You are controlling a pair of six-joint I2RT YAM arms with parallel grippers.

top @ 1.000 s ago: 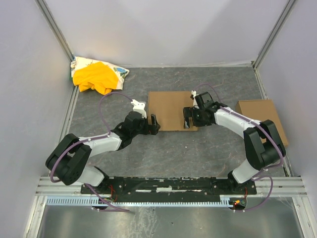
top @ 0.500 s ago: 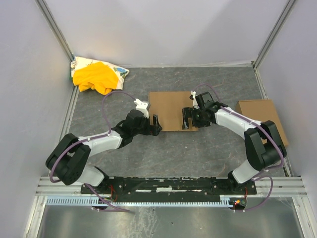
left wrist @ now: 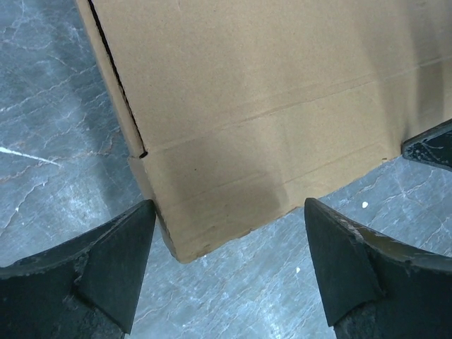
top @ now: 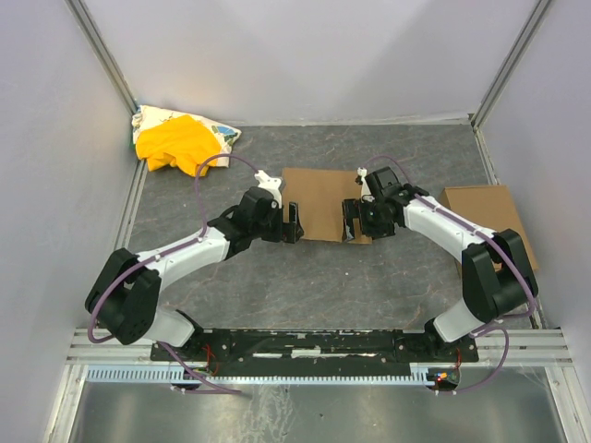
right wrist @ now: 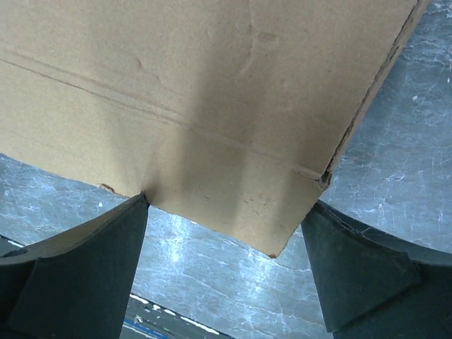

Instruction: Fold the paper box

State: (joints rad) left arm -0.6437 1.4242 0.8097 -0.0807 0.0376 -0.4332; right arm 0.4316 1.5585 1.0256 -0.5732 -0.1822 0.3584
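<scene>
Top looks down; wrist views close, seemingly sharing paper box (top: 319, 205).

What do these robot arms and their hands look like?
The left arm and right arm have white sections between chunky black joints, with a thin purple cable looping along each. The left hand and right hand are black, each with two dark, wedge-shaped fingers.

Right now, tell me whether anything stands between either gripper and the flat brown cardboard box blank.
Nothing visible does. The left gripper and right gripper stand open right at the brown cardboard box blank's near corners, over the grey table.
</scene>
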